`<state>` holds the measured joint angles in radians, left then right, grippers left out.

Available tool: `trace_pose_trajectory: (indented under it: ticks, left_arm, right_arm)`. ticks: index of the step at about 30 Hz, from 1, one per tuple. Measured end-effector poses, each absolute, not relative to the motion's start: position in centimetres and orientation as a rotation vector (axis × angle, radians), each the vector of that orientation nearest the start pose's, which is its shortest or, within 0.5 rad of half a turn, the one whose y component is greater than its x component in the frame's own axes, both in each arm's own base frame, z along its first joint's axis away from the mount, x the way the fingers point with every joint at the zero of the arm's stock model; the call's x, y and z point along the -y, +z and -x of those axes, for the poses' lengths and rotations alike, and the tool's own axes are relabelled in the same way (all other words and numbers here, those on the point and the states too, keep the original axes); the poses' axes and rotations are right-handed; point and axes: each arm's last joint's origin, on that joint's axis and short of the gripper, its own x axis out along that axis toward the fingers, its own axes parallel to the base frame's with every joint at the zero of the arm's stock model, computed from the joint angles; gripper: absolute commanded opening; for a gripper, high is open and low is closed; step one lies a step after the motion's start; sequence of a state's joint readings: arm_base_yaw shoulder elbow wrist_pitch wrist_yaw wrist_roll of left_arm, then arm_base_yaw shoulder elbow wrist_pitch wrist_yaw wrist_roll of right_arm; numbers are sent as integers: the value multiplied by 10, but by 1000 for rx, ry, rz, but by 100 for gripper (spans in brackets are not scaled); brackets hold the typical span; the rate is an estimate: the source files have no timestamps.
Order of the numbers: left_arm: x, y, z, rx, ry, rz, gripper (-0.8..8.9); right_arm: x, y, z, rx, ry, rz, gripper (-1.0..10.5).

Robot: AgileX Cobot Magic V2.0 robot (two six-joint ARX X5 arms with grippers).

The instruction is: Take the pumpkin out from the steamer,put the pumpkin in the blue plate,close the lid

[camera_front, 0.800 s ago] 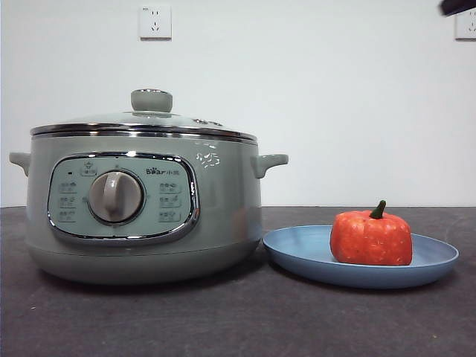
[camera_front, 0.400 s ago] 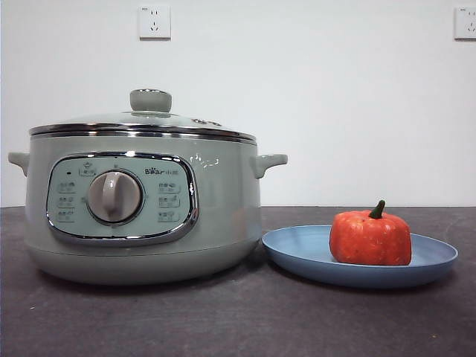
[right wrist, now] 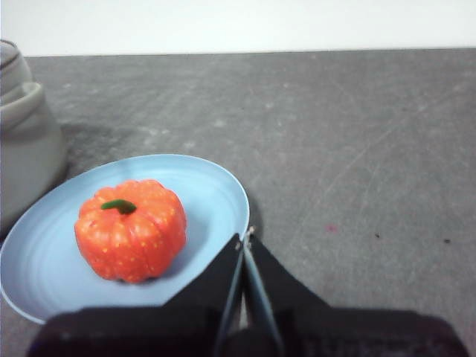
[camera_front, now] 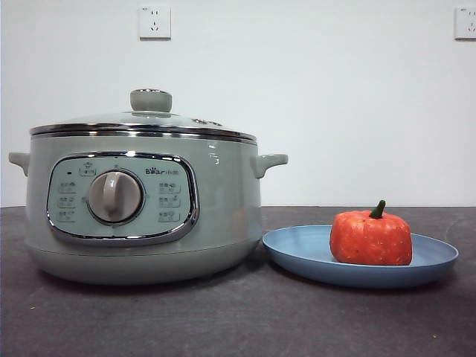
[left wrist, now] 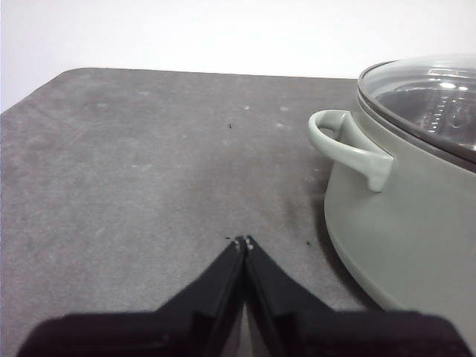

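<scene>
The left hand (left wrist: 243, 242) is hanging pinched together, holding nothing, over the dark grey matte desk (left wrist: 134, 171) beside the sage-green round steamer (camera_front: 141, 208). The right hand (right wrist: 245, 236), likewise closed and empty, is hovering by the light-blue shallow plate (right wrist: 216, 186) carrying the speckled orange pumpkin (camera_front: 370, 236). The chrome-rimmed glass lid (camera_front: 149, 119) is sitting on the steamer before a white wall with sockets (camera_front: 155, 21). Neither arm is showing in the front view.

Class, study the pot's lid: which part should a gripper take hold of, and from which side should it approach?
Grip the knob at the centre of the lid, coming straight down from above. It stands proud of the shallow glass dome and is narrow enough for two jaws, while the chrome rim sits flush on the pot, leaving no edge to catch.
</scene>
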<state>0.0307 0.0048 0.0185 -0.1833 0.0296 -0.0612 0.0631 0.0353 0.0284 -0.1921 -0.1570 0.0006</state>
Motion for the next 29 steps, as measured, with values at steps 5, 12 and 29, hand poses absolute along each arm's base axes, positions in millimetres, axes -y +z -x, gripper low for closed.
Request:
trace_pose_trajectory:
  ticks: [5,12,29]
  left_arm:
    - [-2,152,-95,-169,7,66,-3]
    - [-2,152,-95,-169,6,66,-3]
    - [-2,152,-95,-169,6,66,-3]
  right_arm:
    - [-11,152,-96,-199,219,-11,-17]
    - [-11,151,-96,-207,216,-13,-17]
    - [-11,151,-96,-207,216,-13,-17]
